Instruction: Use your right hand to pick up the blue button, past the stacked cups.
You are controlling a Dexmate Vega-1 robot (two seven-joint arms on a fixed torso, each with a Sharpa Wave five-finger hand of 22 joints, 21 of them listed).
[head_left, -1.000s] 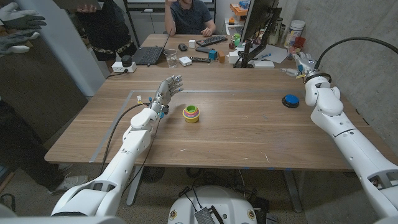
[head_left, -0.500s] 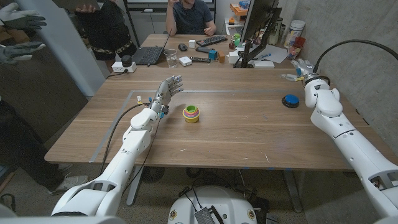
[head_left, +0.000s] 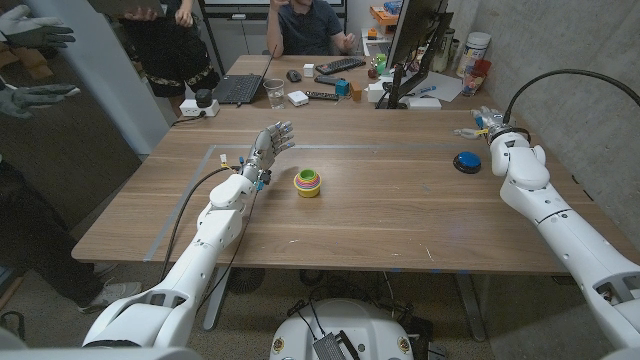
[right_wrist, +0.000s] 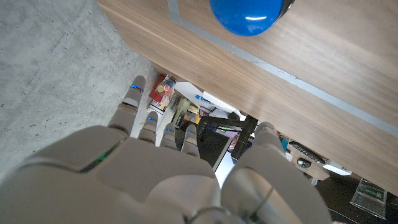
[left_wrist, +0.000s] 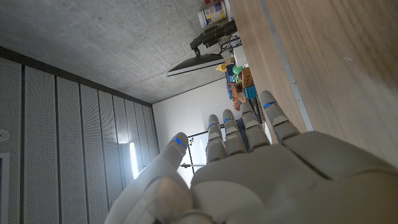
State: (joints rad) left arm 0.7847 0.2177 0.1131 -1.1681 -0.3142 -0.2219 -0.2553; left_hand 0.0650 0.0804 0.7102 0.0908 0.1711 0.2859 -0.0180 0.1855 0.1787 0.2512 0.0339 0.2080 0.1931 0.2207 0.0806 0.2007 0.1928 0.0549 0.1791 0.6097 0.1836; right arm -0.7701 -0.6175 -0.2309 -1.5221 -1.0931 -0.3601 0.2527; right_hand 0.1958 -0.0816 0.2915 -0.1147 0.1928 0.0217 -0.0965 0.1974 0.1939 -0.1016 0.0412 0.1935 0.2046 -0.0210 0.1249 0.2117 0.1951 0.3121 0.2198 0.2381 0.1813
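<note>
Wooden table fills the middle of the head view, with pale tape lines marked on its top. Behind it, at the upper edge of the frame, a second desk carries a laptop, keyboard and monitor, and a person sits there; another person's gloved hands show at the upper left. A grey concrete wall runs down the right side.

From the lower right corner the robot's right arm reaches up the frame. Its right hand hangs at the upper right, just above and right of the blue button. Over the last second this hand has moved down, closing on the button without touching it. That suggests the approach is under way and the grasp has not begun. In the right wrist view its fingers are spread and hold nothing.

Left hand is raised left of centre, fingers extended and slightly apart, empty and unchanged.

Stacked cups, green, yellow and pink, sit at the centre, well apart from the button.
</note>
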